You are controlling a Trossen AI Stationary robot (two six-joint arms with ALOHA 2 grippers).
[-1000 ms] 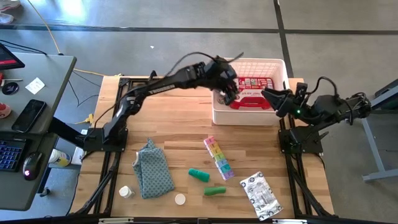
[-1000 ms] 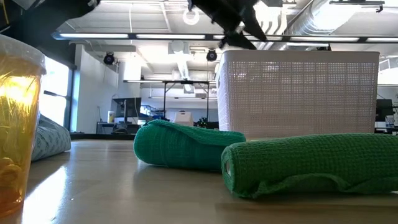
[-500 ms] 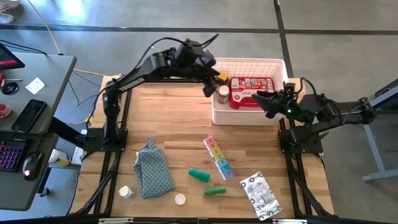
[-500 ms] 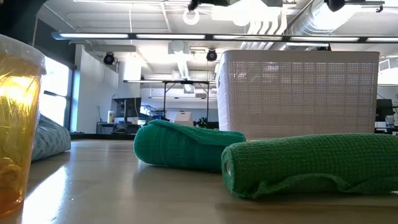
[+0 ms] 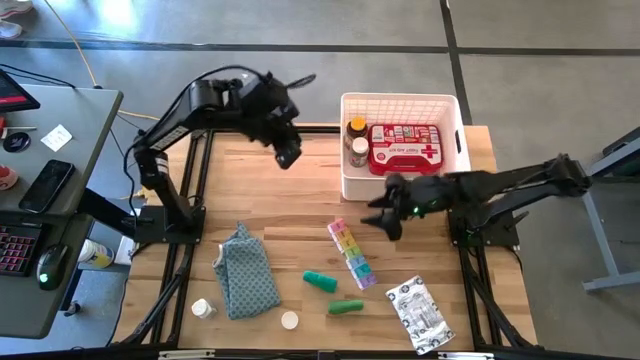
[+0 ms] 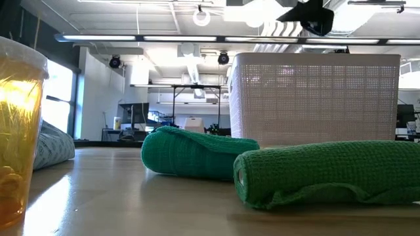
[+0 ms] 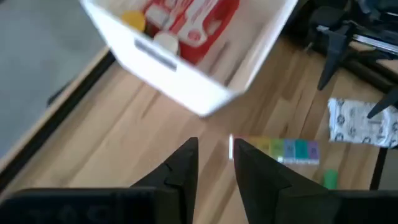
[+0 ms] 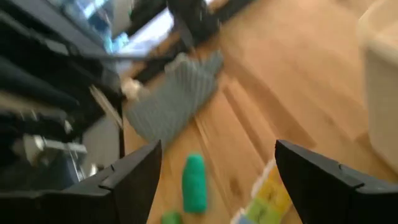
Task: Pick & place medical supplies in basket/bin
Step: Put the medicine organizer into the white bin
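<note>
A: Where do the supplies sit?

B: The white rectangular plastic bin with slotted sides point(image 5: 401, 187) stands at the far side of the wooden bench point(image 5: 290, 205). Inside it lie the red first-aid case with a red cross point(image 5: 405, 148) and, just beside the case, an amber pill bottle point(image 5: 355, 127) and a white-capped pill bottle point(image 5: 358, 151).

A: And outside the bin?

B: The rainbow pill organizer point(image 5: 351, 253) lies in front of the bin. Nearer the front edge are two green tubes point(image 5: 320, 281) point(image 5: 345, 306), a silver-white printed packet point(image 5: 418, 314), a small white roll point(image 5: 289, 320) and a white bottle point(image 5: 203, 308) beside the blue-grey patterned cloth point(image 5: 245, 273).

A: The grippers?

B: The left gripper point(image 5: 286, 156) hangs above bare bench, left of the bin; its wrist view shows the jaws narrow, a slim gap between them, holding nothing. The right gripper point(image 5: 384, 216) is high in front of the bin, near the organizer, jaws spread wide and empty.
</note>
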